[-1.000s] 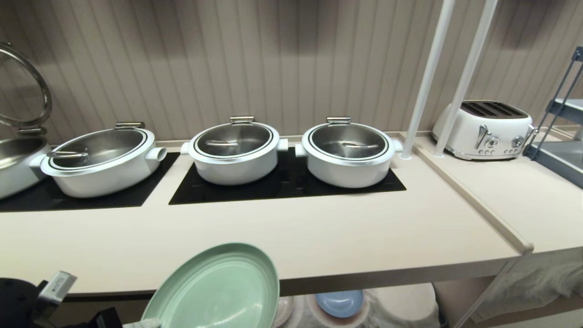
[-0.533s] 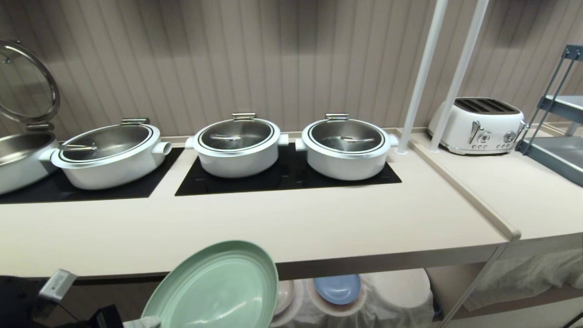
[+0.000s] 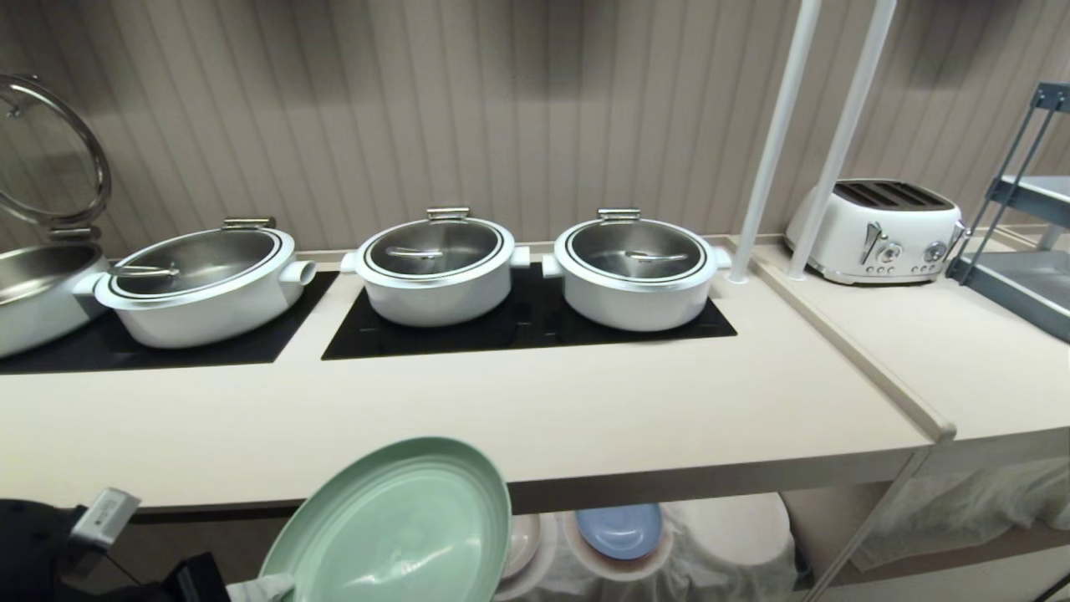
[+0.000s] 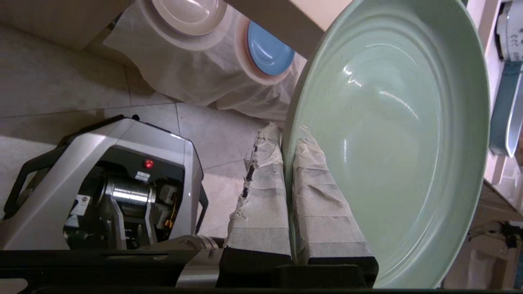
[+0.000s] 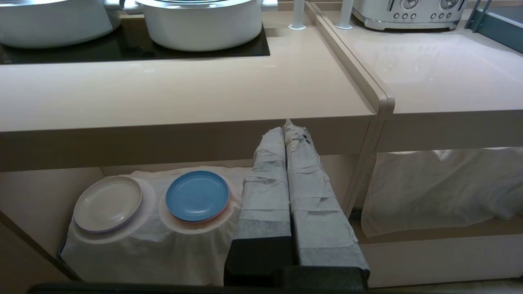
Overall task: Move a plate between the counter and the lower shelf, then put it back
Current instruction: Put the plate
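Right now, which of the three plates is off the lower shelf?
The mint-green plate, pinched at its rim by the left gripper. The blue plate and cream plate lie on the shelf's white cloth.

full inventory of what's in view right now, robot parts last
plate: 1, mint green, held tilted in front of the counter edge
counter: 1, beige with black cooktop panels
pots: 3 lidded, white, on the cooktop panels; a fourth with its lid raised at far left
toaster: 1, white, on the adjoining slab
tray rack: 1, grey-blue, far right
lower shelf: 1, beige, under the counter, white cloth over it
blue plate: 1, on the cloth
cream plate: 1, beside the blue one
left hand: shut on the plate's rim
right hand: shut, empty, before the shelf
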Motion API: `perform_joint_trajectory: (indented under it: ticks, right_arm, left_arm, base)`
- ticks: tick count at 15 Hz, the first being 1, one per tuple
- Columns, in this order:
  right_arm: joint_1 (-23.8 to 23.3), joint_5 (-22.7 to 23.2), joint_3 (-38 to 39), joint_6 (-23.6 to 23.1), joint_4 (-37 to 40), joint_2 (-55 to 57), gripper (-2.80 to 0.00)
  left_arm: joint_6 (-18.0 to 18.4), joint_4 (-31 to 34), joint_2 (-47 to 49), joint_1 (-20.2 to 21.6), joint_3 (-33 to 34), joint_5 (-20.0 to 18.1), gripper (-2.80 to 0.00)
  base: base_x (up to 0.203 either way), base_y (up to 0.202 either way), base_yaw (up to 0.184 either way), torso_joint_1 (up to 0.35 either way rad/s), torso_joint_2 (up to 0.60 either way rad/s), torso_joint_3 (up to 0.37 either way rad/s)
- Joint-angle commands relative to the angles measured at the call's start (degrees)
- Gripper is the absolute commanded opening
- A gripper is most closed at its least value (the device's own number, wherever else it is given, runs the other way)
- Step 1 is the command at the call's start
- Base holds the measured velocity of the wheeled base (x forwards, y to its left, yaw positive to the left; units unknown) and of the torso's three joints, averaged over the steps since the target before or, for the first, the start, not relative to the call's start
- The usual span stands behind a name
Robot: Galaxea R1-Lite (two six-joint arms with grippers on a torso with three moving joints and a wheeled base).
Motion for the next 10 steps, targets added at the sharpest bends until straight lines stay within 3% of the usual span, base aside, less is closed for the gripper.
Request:
perform_joint_trajectory:
  ticks: [1,5,7,10]
  right_arm:
    - [0.00,-0.01,0.00,-0.01,-0.02,0.00,-2.80]
    - [0.00,-0.01,0.00,-0.01,-0.02,0.00,-2.80]
    - [0.00,-0.01,0.00,-0.01,0.06,0.00,-2.80]
    - [0.00,-0.01,0.00,-0.01,-0.02,0.00,-2.80]
  left_arm:
    - [0.95,0.03,2.62,3.43,-1.81,0.05,-2.80]
    - [12.37,-0.11,10.36,14.43,-7.90,0.12,-2.80]
    - [14.42,-0.21,15.44,17.95,-13.09,1.20,-2.80]
    - [14.79,-0.24,20.75,19.34,-19.17,5.93,-2.80]
  base:
    - [0.000,0.000,0.000,0.000,0.00,0.000]
    - [0.000,0.000,0.000,0.000,0.00,0.000]
    - [0.000,0.000,0.000,0.000,0.00,0.000]
    - [0.000,0.000,0.000,0.000,0.00,0.000]
